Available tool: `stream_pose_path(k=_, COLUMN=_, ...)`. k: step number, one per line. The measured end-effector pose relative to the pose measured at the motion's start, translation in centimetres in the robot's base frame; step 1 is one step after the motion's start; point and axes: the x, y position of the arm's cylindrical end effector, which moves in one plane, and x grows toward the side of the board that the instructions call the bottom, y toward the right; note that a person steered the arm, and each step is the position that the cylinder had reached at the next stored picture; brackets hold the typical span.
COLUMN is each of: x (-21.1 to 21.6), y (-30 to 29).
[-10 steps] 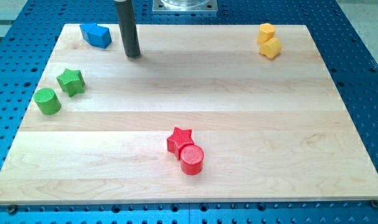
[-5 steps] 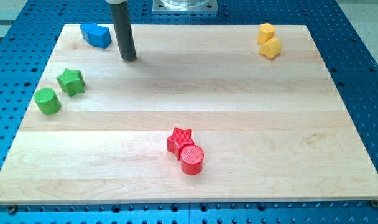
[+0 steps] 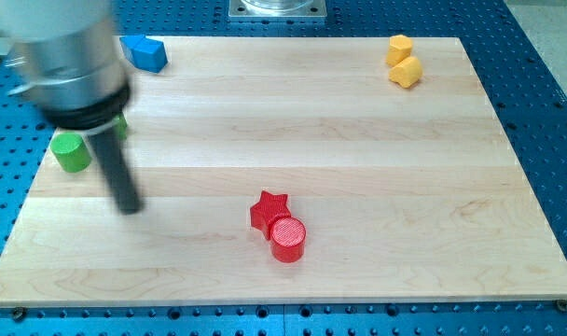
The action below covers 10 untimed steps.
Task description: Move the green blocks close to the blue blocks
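My tip (image 3: pixel 128 207) rests on the board at the view's lower left, below and right of the green blocks. The green cylinder (image 3: pixel 70 152) sits near the left edge, up and to the left of the tip. The green star (image 3: pixel 121 128) is mostly hidden behind the arm's blurred body; only a sliver shows. The blue blocks (image 3: pixel 144 52) lie together at the top left of the board, far above the tip.
A red star (image 3: pixel 269 209) and red cylinder (image 3: pixel 287 239) touch at the lower middle. Two yellow blocks (image 3: pixel 404 62) sit together at the top right. The wooden board (image 3: pixel 377 168) lies on a blue perforated table.
My tip has swept from beside the blue blocks at the top down to the lower left, past the green blocks. The arm now covers the green star. No block has visibly moved.
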Motion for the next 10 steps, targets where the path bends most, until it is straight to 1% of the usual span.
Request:
stream_pose_path(k=1, x=-1.7, y=-4.7)
stream_pose_path(k=2, x=-7.6, y=-3.4)
stream_pose_path(k=3, x=-13.3, y=0.7)
stream_pose_path(k=4, x=-16.0, y=3.6)
stream_pose_path(k=5, x=-17.9, y=3.3)
stream_pose_path(k=6, x=-16.4, y=7.8)
stream_pose_path(k=7, x=-8.7, y=0.9)
stream_pose_path(k=8, x=-11.4, y=-5.7)
stream_pose_path(k=9, x=-19.2, y=2.3)
stream_pose_path(k=10, x=-16.0, y=1.0)
